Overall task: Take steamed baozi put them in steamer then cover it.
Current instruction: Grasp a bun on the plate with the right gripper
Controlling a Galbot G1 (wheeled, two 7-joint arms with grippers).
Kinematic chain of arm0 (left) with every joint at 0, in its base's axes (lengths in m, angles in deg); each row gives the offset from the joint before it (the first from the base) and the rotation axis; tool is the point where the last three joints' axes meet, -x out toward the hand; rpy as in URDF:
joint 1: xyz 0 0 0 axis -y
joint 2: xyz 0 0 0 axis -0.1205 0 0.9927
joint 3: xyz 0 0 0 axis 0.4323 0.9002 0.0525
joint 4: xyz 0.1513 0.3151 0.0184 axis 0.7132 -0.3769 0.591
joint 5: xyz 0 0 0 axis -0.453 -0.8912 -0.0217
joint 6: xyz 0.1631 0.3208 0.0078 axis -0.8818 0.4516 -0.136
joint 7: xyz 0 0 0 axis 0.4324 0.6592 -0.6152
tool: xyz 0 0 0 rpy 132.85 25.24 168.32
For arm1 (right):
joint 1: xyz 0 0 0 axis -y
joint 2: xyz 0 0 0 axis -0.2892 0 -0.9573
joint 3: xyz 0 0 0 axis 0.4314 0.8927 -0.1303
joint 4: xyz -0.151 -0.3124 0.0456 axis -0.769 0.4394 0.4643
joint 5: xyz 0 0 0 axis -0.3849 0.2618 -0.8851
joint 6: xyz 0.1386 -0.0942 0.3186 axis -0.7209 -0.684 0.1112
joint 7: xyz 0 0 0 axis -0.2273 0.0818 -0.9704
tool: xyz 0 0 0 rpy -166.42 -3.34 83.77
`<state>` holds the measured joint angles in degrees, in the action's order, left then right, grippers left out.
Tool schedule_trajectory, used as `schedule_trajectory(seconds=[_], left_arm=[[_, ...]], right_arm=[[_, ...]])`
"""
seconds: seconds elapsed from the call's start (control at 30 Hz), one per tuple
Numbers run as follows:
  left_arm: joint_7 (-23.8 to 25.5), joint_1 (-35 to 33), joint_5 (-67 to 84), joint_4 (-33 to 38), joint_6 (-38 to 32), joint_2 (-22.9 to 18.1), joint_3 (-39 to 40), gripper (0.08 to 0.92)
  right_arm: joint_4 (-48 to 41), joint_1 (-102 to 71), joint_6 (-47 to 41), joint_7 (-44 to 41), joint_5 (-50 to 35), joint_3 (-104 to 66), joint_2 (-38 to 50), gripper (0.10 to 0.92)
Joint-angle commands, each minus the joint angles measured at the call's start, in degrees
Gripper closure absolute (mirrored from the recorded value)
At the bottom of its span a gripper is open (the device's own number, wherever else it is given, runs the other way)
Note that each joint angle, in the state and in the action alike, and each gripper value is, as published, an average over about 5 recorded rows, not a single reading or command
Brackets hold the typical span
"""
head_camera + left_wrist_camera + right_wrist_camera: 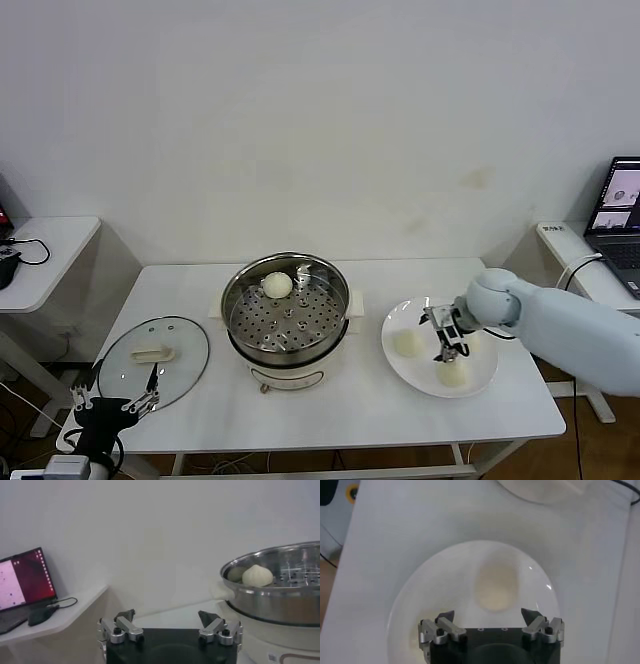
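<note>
The steamer (288, 322) stands mid-table with one baozi (277, 285) on its perforated tray; the left wrist view shows that baozi (257, 575) over the steel rim (280, 597). To the right, a white plate (420, 378) holds three visible baozi (407, 343) (453, 373). My right gripper (450, 348) hangs open over the plate between them. Its wrist view shows a baozi (494, 586) ahead of the open right gripper (488, 615), apart from the fingers. The cover (153, 352) lies flat at the table's left. My left gripper (125, 375) waits open at the cover's near edge, holding nothing (167, 616).
A side table with a laptop (22, 582) and mouse (42, 614) stands left of the main table. Another laptop (620, 210) sits on a table at the far right. The steamer's cream base (540, 490) lies left of the plate (435, 590).
</note>
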<state>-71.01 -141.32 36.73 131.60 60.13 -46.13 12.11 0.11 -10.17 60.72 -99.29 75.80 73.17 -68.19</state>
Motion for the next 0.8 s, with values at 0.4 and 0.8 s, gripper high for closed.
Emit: schedule_trajectory(seconds=[0.4, 0.8], left_arm=[[0.0, 0.4, 0.0, -0.8, 0.1, 0.1, -0.1, 0.177], [0.0, 0.4, 0.1, -0.9, 0.1, 0.0, -0.1, 0.177]], right_arm=[[-8.1, -3.4, -0.4, 0.2, 1.7, -2.5, -7.1, 0.237], [-10.0, -3.3, -0.8, -0.4, 2.9, -3.0, -8.7, 0.312]])
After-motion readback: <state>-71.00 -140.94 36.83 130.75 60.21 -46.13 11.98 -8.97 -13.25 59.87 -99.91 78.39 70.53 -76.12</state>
